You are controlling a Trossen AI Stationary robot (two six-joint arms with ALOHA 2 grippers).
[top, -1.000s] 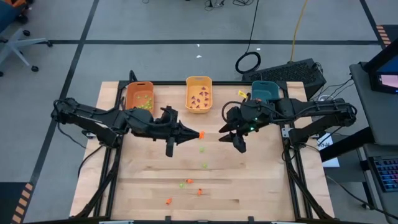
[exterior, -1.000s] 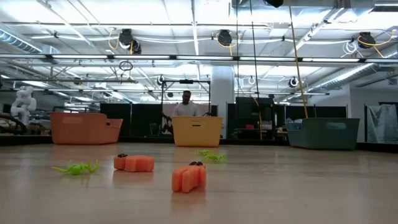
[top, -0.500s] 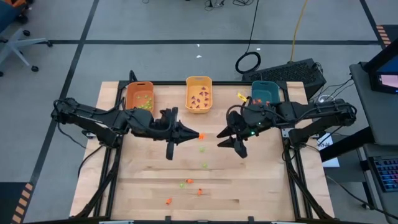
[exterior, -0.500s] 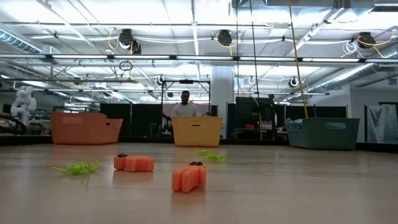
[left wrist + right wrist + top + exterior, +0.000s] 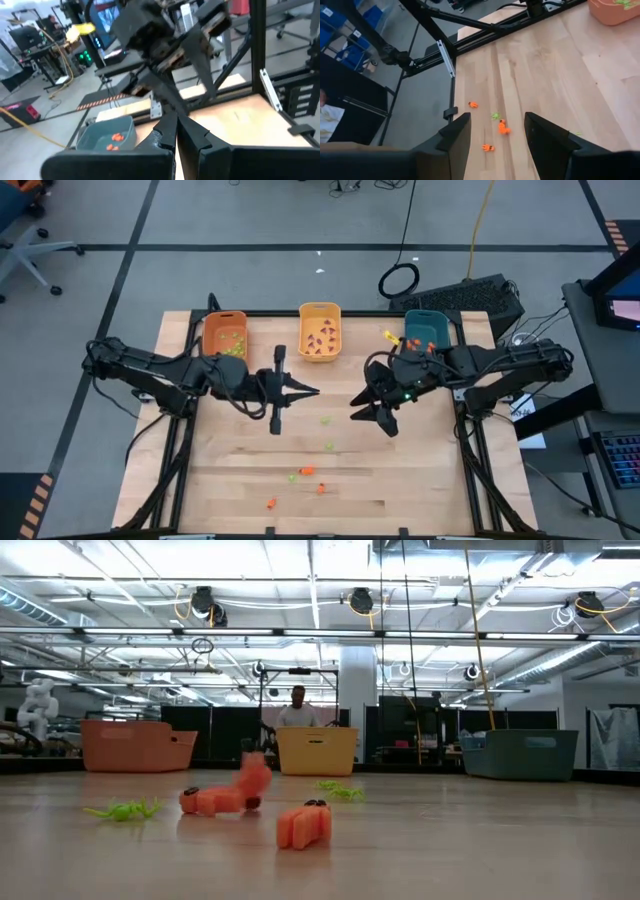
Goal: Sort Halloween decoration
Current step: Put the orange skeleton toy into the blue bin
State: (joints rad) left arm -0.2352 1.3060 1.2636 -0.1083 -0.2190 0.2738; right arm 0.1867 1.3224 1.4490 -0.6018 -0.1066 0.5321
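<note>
Orange trinket (image 5: 308, 471) dropped onto table | left claw (image 5: 313, 391) closed, empty | right claw (image 5: 367, 410) open

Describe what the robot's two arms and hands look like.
Both arms are black and jointed, with dark cables along the links. Each ends in a hand of two slim, tapering black fingers: the left hand, the right hand. A small green light glows near the right wrist.

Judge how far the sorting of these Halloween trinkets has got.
Done: green trinkets in the orange bin, purple ones in the yellow bin, orange ones in the teal bin. In hand: nothing visible; left gripper shut, right gripper open, both above the table. Left: several loose pieces, orange and green.
</note>
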